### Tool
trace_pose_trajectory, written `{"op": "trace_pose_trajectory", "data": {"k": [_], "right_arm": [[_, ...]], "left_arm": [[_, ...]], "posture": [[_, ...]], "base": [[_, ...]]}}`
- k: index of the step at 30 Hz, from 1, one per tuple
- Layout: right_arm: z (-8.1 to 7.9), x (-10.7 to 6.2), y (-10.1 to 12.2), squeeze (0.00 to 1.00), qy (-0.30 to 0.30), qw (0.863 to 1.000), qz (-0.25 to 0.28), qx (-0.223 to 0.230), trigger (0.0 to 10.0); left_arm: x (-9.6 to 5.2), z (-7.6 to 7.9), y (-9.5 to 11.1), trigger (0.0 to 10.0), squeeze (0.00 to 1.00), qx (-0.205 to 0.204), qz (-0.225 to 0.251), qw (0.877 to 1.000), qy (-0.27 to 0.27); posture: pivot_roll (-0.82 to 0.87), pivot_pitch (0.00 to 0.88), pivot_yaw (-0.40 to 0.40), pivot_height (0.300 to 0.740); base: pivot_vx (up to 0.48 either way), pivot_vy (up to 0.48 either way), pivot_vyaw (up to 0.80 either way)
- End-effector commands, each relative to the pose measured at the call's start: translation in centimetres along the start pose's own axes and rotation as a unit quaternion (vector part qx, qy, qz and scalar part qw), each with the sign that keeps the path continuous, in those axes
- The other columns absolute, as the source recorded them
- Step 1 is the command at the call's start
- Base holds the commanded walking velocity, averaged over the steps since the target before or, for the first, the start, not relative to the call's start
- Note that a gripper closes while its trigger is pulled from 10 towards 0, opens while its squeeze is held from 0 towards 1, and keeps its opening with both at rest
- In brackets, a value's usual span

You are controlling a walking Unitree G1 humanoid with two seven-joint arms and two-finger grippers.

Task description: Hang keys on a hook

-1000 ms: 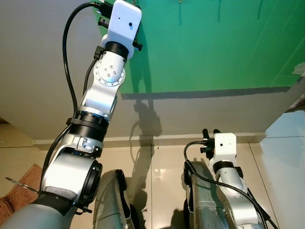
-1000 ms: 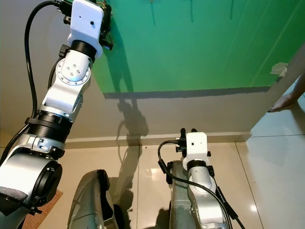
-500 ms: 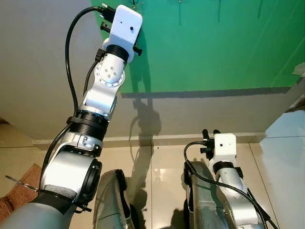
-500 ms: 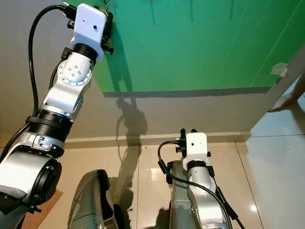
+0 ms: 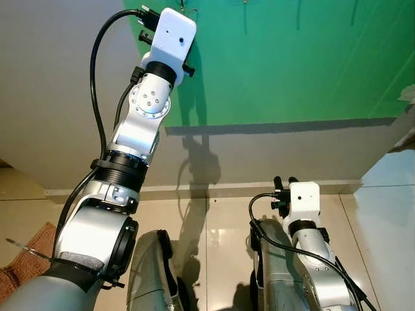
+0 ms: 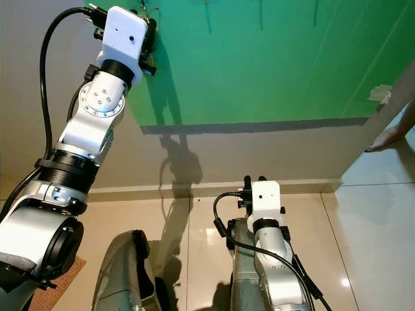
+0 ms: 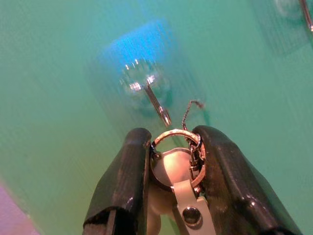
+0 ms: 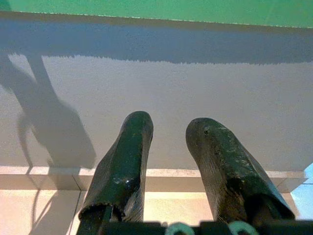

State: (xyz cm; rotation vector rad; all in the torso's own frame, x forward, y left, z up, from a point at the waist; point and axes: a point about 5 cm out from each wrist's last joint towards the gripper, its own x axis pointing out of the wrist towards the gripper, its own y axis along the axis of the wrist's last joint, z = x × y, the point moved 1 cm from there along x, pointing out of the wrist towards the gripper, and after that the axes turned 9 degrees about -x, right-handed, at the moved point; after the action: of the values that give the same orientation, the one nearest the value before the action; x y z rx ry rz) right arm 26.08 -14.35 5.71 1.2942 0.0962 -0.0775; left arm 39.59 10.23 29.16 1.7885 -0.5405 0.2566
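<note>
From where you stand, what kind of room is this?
Probably a home hallway or entryway: a green wall carrying small stick-on hooks, glossy beige floor tiles, and a woven mat at one side.

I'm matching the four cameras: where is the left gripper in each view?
Left eye view: left gripper at the top edge, against the green wall.
Right eye view: top left, same wall.
Left wrist view: fingers pinch the key ring below a hook.
Shared landmark: the green wall.

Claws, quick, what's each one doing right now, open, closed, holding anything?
Left claw: closed on the key ring, raised at the hook on the green wall.
Right claw: open, holding nothing, hanging low.
</note>
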Motion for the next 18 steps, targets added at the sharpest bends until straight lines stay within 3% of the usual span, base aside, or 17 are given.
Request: {"op": "trace_pose_trajectory", "data": {"k": [1, 6, 18], "right_arm": [[-0.26, -0.25, 0.02, 0.0, 0.004, 1.0, -0.003, 0.002, 10.0], [-0.2, -0.3, -0.15, 0.0, 0.005, 1.0, -0.006, 0.002, 10.0], [-0.25, -0.23, -0.13, 0.0, 0.007, 1.0, -0.006, 0.001, 10.0]], "left_arm": [[-0.28, -0.46, 0.75, 0.0, 0.0, -0.009, 0.022, 1.0, 0.017], [-0.66, -0.41, 0.95, 0.0, 0.0, -0.027, 0.029, 0.999, 0.024], [-0.47, -0.57, 1.52, 0.0, 0.0, -0.026, 0.037, 0.999, 0.026]], "posture": [[-0.16, 0.142, 0.106, 0.536], [-0.16, 0.143, 0.104, 0.536], [-0.15, 0.139, 0.104, 0.536]], "base": [[0.0, 0.0, 0.0], [0.0, 0.0, 0.0], [0.0, 0.0, 0.0]]}}
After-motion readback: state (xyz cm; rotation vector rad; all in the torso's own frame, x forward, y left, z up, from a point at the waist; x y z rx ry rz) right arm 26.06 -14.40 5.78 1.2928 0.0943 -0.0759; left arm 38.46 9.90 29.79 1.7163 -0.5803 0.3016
